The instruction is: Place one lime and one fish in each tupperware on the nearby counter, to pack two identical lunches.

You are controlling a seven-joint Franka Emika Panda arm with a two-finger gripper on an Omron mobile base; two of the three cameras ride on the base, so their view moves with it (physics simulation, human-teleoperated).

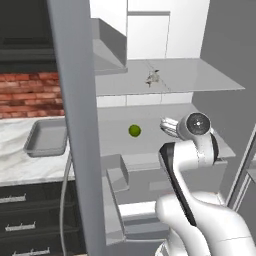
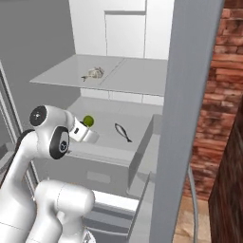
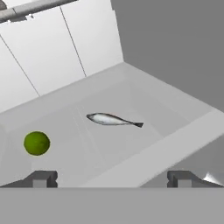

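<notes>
I have the hand [image 3: 112, 178] reaching into the open fridge, just above the front edge of the middle shelf [image 3: 144, 131]. Its fingers [image 3: 41, 178] stand spread as wide as they go, with nothing between them. From the hand camera, a lime [image 3: 36, 143] sits on that shelf toward the left, and a fish [image 3: 113, 119] lies flat near the middle, tail pointing right; the two are apart, not touching. In the right base view the same lime [image 2: 88, 121] shows just past the wrist and the fish [image 2: 123, 132] lies to its right on the shelf. In the left base view the lime [image 1: 134, 130] rests on the shelf left of the hand [image 1: 167, 125]. On the shelf above [image 1: 200, 75] I see a second fish [image 1: 153, 76], pale and small; I cannot make out its detail. One tupperware [image 1: 46, 137] sits on the marble bench [image 1: 15, 167] to the left of the fridge, below the brick wall [image 1: 30, 92], beyond the open fridge door's edge [image 1: 75, 125]. It looks empty from this angle.
</notes>
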